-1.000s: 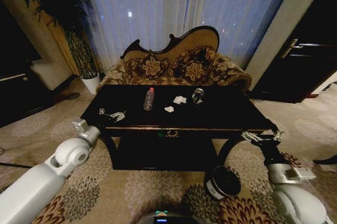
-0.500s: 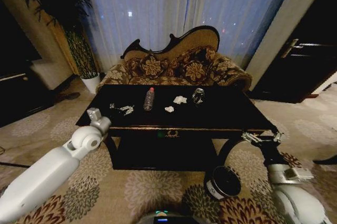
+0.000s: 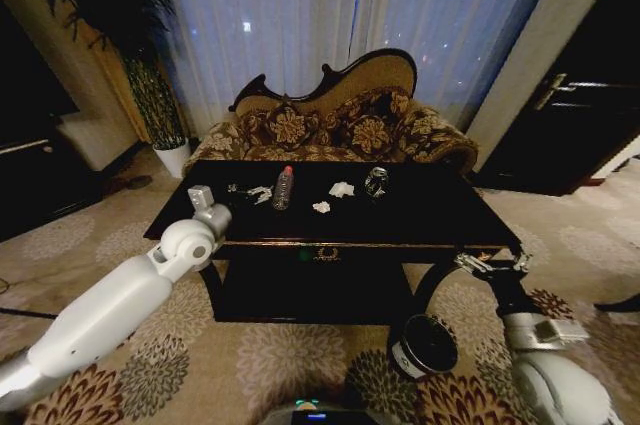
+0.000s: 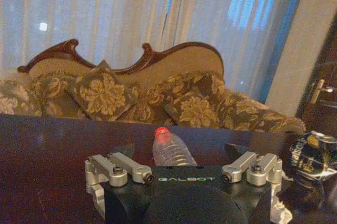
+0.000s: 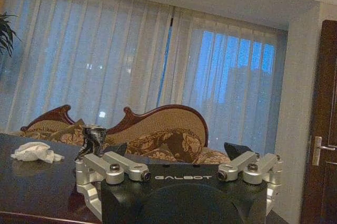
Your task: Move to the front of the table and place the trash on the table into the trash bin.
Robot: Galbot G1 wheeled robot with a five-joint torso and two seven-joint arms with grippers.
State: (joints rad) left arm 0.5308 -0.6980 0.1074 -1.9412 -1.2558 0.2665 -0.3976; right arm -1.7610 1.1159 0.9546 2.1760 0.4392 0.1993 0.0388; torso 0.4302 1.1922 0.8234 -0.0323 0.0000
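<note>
Bottle point(image 3: 284, 188) dead ahead of my left claw point(image 3: 250, 191), w/ jaws spread wide.
It lies on the table point(image 3: 420, 215), red cap pointing away toward the sofa point(image 3: 330, 125); right claw point(image 3: 490, 262) open too, idle by the bin point(image 3: 425, 345).

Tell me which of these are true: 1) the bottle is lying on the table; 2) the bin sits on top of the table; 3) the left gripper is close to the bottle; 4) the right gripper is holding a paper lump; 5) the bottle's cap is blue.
1) True: the clear plastic bottle lies on the black table.
2) False: the trash bin is on the carpet in front.
3) True: the open left gripper is beside it.
4) False: the right gripper is open and empty, off the table's corner; the paper lumps lie on the table.
5) False: red.
</note>
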